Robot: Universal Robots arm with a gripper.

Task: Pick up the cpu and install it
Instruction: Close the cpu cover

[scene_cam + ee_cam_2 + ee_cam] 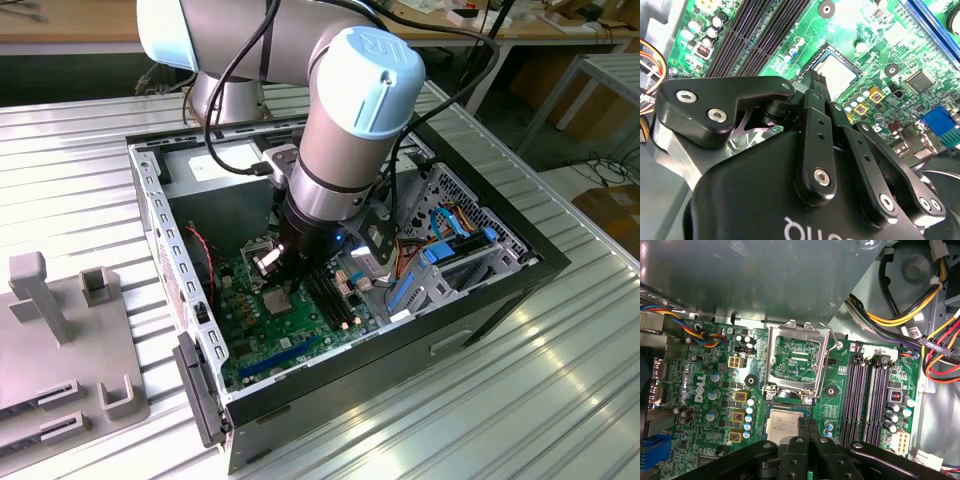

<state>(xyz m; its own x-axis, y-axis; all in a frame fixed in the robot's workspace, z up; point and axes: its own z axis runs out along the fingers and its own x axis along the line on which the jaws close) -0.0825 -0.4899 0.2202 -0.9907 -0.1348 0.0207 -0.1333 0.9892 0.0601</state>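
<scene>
First wrist view is showing the gripper hanging directly over the cpu, with the two black fingers pressed together side by side and their tips resting at, or just above, the plate's edge. They are closed on each other and nothing is caught between them. The cpu itself is lying flat in its socket, near the middle of the green motherboard, with the socket's metal retention frame swung up and open just beyond it.

Judging from this, the placing step is looking nearly finished: the plate is sitting square in its seat, and the work in hand is the settling or checking of it. What remains is calling for care with the hinged frame and its thin wire lever, which are standing upright and close to the fingertips.

Second wrist view is giving the same plate as a pale, matt silver-grey square, smooth and faintly reflective, set in a dark plastic surround. The board around it is glossy green and crowded with small round capacitors, long dark memory slots beside the socket and a blue connector. The gripper's linkages are smooth black anodised bars with bright screw heads.

Exterior view is showing the arm reaching down into the open black computer case, which is standing on a ribbed metal table.
</scene>
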